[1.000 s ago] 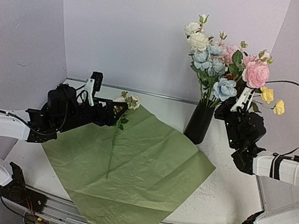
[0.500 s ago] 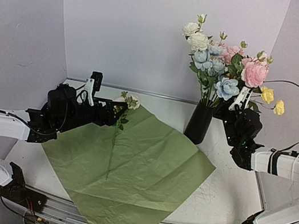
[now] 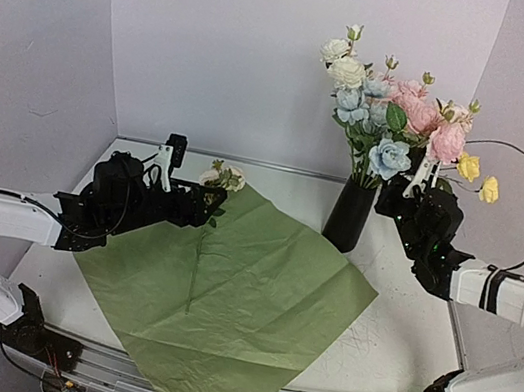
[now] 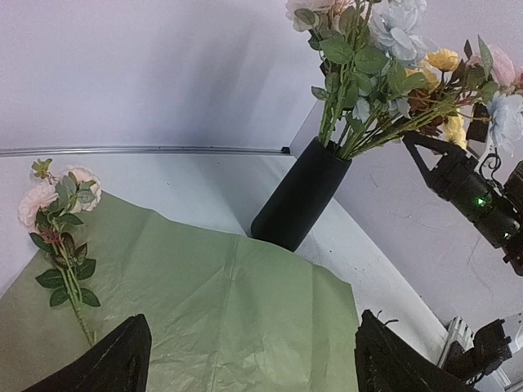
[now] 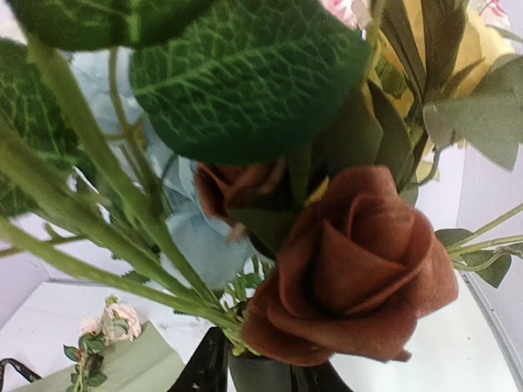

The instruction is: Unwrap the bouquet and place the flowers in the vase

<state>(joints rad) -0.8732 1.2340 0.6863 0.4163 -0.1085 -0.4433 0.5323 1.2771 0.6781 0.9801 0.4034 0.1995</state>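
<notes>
Left gripper (image 3: 213,210): well left of the vase (image 3: 348,214), low over the far-left corner of the wrapping paper (image 3: 254,296). Jaws are spread wide with nothing between them. Its wrist view shows both fingertips apart and bare paper beneath.

Lone stem (image 3: 199,251): lies flat on the paper, left of the vase and well apart from it. The cream and pink bloom head is at the far end, just beside the left gripper's fingertips. The bare end points toward the arm bases. Cannot tell whether the fingers touch the stem.

Wrapping paper: unfolded, green side up, creased. It is spread on the table (image 3: 400,332) left of and in front of the vase, and its far-right edge runs up to the vase foot.

Vase: black, upright on the table.

Flowers (image 3: 388,117): standing in the vase, stems in its mouth. The heads fan out above it and to its right: cream, pale blue, pink, yellow.

Right gripper (image 3: 416,188): just right of the vase and above its mouth, pushed in among the stems below a pink head. Leaves hide the fingers from above. The wrist view is filled by a brown-red rose (image 5: 351,261), a large leaf (image 5: 245,73) and stems. Cannot tell whether the jaws are apart or closed on a stem.
</notes>
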